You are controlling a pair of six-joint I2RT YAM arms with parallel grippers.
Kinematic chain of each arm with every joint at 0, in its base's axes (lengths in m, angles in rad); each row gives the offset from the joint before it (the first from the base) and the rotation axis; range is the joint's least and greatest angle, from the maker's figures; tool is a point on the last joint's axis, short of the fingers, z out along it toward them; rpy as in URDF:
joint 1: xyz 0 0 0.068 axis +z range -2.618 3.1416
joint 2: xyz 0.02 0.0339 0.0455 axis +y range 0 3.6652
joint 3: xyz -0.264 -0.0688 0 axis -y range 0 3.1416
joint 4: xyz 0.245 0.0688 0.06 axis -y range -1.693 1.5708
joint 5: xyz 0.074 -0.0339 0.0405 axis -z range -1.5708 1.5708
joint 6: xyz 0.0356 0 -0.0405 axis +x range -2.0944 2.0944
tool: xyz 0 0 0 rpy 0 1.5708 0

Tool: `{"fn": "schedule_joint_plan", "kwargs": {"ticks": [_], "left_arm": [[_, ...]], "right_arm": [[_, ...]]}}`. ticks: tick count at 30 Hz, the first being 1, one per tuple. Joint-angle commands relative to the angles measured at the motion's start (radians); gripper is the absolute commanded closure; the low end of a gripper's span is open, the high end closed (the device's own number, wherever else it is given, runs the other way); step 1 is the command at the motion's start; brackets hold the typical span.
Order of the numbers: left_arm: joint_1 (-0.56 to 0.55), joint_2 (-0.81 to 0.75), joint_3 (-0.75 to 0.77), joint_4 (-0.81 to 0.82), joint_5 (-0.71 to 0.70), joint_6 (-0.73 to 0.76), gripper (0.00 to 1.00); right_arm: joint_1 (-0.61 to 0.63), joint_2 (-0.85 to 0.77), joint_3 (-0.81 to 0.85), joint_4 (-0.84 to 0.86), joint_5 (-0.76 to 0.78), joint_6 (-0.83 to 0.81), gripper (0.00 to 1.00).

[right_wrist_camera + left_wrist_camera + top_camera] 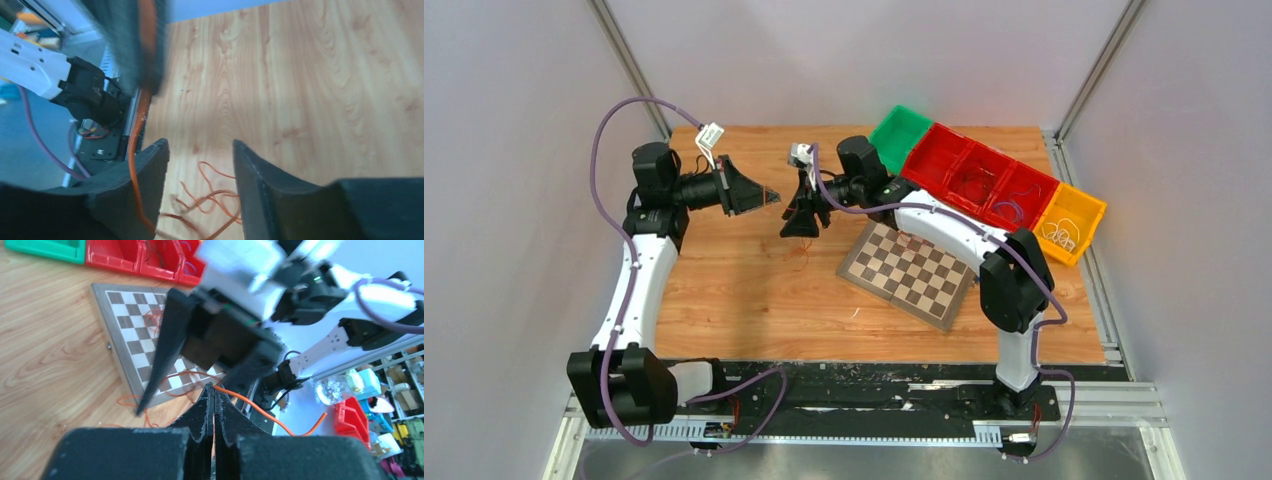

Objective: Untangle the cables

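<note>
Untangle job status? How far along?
Done: nothing visibly separated. In hand: left gripper shut on one orange wire, raised above the table; right gripper open beside that wire, gripping nothing. Left: the remaining cables, looped together beneath the jaws, need pulling apart.

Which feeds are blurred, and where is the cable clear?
Right wrist: left end effector up top is smeared; orange cable below it reads fine. Left wrist: right end effector is soft close to the lens, cable crisp. Top external: sharp, evenly lit, cable barely visible.
</note>
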Motion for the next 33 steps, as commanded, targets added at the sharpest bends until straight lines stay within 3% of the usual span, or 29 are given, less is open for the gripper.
{"fn": "schedule_joint_plan", "kwargs": {"ticks": [1, 4, 6, 10, 19, 21, 26, 30, 31, 33], "left_arm": [[0.021, -0.049, -0.004, 0.261, 0.041, -0.243, 1.0], [0.075, -0.059, 0.012, 0.368, 0.012, -0.347, 1.0], [0.122, -0.059, 0.03, 0.392, -0.006, -0.364, 1.0], [0.182, -0.058, 0.062, 0.227, -0.081, -0.206, 1.0], [0.164, 0.018, 0.001, -0.118, -0.211, 0.12, 1.0], [0.118, 0.035, -0.013, -0.147, -0.208, 0.146, 1.0], [-0.122, 0.061, -0.017, -0.157, -0.253, 0.17, 1.0], [-0.175, 0.108, 0.023, -0.179, -0.275, 0.175, 1.0], [-0.173, 0.111, 0.036, -0.186, -0.288, 0.191, 0.96], [-0.156, 0.1, 0.035, -0.192, -0.302, 0.194, 0.57]], "right_arm": [[-0.006, 0.029, -0.03, 0.177, -0.044, 0.17, 0.6], [-0.009, 0.015, -0.095, 0.187, -0.052, 0.172, 0.89], [-0.024, -0.006, -0.139, 0.186, -0.055, 0.175, 1.0], [-0.082, -0.054, -0.156, 0.173, -0.07, 0.206, 1.0], [-0.225, -0.11, 0.01, 0.181, -0.109, 0.346, 1.0], [-0.229, -0.113, 0.035, 0.228, -0.116, 0.399, 1.0], [-0.226, -0.093, 0.061, 0.464, -0.121, 0.63, 1.0], [-0.233, -0.072, 0.119, 0.373, -0.096, 0.575, 1.0], [-0.242, -0.076, 0.12, 0.338, -0.075, 0.532, 1.0], [-0.274, -0.081, 0.11, 0.29, -0.037, 0.475, 1.0]]}}
